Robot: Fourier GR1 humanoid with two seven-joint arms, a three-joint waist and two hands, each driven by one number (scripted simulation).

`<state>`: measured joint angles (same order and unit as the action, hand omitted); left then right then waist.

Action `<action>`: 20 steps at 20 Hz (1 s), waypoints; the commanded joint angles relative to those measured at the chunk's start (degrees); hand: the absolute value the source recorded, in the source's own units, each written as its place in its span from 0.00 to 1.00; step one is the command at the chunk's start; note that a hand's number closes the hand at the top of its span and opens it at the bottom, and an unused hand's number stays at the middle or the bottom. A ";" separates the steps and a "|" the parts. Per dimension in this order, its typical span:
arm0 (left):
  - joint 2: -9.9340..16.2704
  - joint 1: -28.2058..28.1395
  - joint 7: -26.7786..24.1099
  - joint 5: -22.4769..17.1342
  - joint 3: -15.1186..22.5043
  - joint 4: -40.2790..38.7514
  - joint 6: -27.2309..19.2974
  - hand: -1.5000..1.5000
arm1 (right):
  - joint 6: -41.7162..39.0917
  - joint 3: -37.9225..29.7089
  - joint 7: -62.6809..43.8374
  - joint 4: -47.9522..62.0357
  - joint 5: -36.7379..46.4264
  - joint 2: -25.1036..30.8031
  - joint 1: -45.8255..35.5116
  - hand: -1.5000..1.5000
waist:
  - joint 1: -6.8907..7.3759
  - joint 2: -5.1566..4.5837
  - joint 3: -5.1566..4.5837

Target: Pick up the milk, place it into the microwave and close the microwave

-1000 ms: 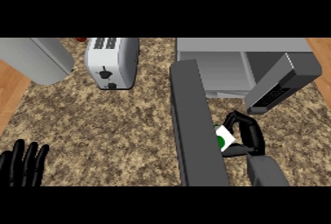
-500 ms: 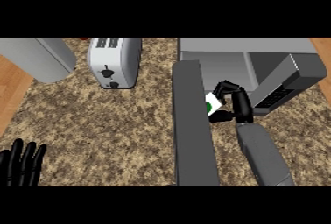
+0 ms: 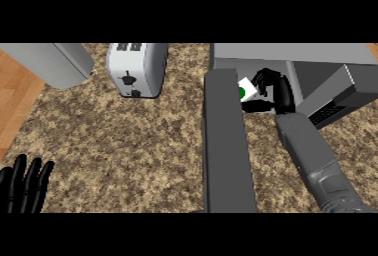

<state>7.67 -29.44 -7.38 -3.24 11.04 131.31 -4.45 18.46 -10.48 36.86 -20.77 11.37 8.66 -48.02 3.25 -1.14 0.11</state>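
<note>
Milk carton (image 3: 246, 89) gripped in right hand (image 3: 267, 92), fingers curled round it, at mouth of microwave (image 3: 295, 55), just right of open microwave door (image 3: 225, 145). Left hand (image 3: 26, 185) rests near left, fingers straight, holding nothing. Toaster (image 3: 136, 67) far left on counter (image 3: 118, 140).

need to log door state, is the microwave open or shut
Open: the microwave door juts toward the camera, cavity exposed.

Even, bright light, faint shadows, no glare
</note>
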 commanded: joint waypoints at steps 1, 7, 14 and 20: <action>-0.14 0.56 2.54 0.03 0.77 2.67 -0.47 0.00 | 3.32 -1.94 -1.13 5.36 0.61 3.76 -5.53 1.00 | 1.33 -0.60 0.10; 0.15 1.51 0.09 0.05 0.14 -1.98 0.78 0.00 | 16.54 -2.34 0.12 7.41 3.02 5.86 -7.47 1.00 | 1.96 -1.11 0.05; 1.72 1.24 0.94 1.25 -0.94 -0.53 1.20 0.00 | 16.13 3.07 -2.86 14.02 9.14 3.63 -11.67 0.00 | 3.42 -1.29 0.07; 0.60 0.99 -1.76 2.87 1.23 -3.03 1.34 0.00 | 15.63 3.95 -2.46 15.89 10.26 0.81 -11.74 0.00 | 3.49 -1.37 0.06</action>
<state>8.73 -28.49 -7.39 -0.83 11.75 129.85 -3.34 33.55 -7.11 34.94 -6.41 20.85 11.82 -59.32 6.69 -2.52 0.20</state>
